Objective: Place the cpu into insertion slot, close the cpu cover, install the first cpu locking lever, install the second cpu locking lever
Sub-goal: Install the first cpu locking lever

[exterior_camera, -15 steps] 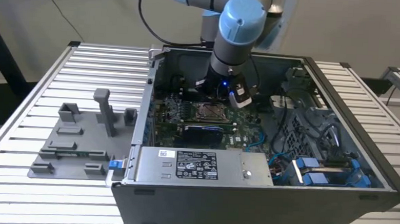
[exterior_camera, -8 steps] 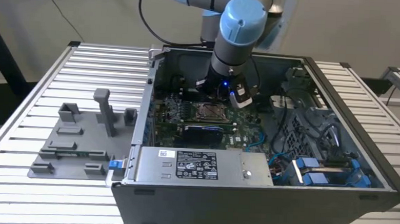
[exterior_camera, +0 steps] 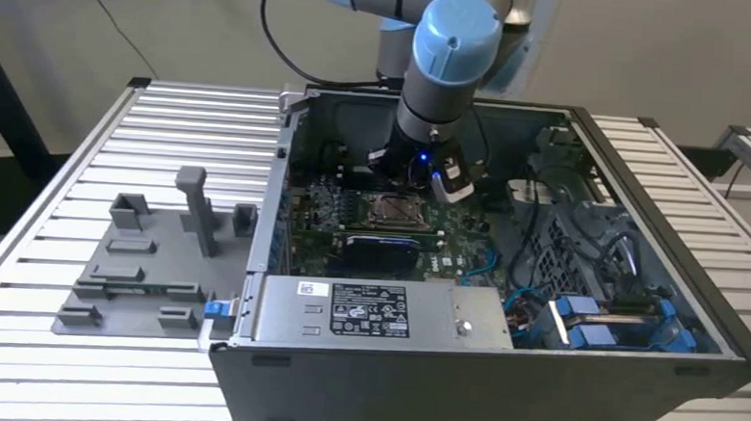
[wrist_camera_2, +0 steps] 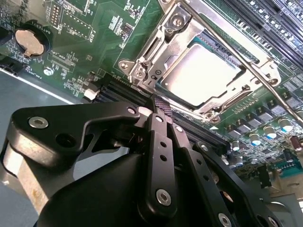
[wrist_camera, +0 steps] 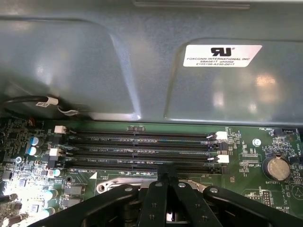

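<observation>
Green motherboard [wrist_camera_2: 94, 28] backs the tool [wrist_camera_2: 160, 105], closed on nothing, its tip hiding an edge of the cpu cover [wrist_camera_2: 173, 45].

There is one robot arm [exterior_camera: 456, 41] with one gripper [wrist_camera_2: 161, 106]. One open computer case [exterior_camera: 469, 389] holds one green motherboard [wrist_camera_2: 104, 38] and one power supply box [exterior_camera: 370, 312]. The board carries one cpu [wrist_camera_2: 201, 71], one cpu cover [wrist_camera_2: 163, 45], several long memory slots [wrist_camera: 142, 151] and one coin battery [wrist_camera_2: 29, 41]. There are white labels [wrist_camera: 222, 56], one grey fixture [exterior_camera: 128, 275] and one slatted table [exterior_camera: 97, 138].
</observation>
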Available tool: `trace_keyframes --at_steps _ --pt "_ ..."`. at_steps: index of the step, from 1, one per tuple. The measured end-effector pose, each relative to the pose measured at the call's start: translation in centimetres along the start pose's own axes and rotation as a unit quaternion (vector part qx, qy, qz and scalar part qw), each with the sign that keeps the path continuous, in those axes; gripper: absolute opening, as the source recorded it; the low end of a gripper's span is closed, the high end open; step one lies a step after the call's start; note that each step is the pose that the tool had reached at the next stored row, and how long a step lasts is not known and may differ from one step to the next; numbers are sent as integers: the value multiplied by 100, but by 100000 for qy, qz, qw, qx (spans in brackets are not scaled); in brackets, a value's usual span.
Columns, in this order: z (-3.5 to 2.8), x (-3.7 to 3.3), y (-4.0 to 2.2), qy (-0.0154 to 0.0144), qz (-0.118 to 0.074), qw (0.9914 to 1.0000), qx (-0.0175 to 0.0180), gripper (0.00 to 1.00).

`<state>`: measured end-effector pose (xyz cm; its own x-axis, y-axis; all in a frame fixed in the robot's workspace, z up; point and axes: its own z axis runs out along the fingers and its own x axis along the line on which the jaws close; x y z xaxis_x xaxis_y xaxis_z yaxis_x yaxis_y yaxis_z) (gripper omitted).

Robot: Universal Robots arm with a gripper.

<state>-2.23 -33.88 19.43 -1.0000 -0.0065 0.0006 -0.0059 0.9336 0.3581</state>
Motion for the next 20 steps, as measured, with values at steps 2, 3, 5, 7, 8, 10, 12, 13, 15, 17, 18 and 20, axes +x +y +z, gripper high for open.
trace_keyframes --at_steps 2,3,5,7,8,10,12,13,15,17,18,20 --pt "7 0 -3 4 1 100000 20 11" --pt "10 0 -4 8 1 100000 33 11" --pt "15 0 -6 12 2 100000 42 11" --pt "23 0 -9 17 3 100000 45 11" --pt "29 0 -12 23 5 100000 57 11" --pt "46 0 -17 15 3 100000 29 11" --pt "53 0 -19 -1 1 100000 9 11" --pt "52 -1 -18 5 6 100000 20 11" --pt "52 -2 -15 18 10 100000 -291 11" --pt "48 -2 -13 22 7 99993 -1195 11" --pt "59 -5 -7 -20 -17 99984 -1785 11" --pt "30 -4 2 -17 4 99978 -2083 11"
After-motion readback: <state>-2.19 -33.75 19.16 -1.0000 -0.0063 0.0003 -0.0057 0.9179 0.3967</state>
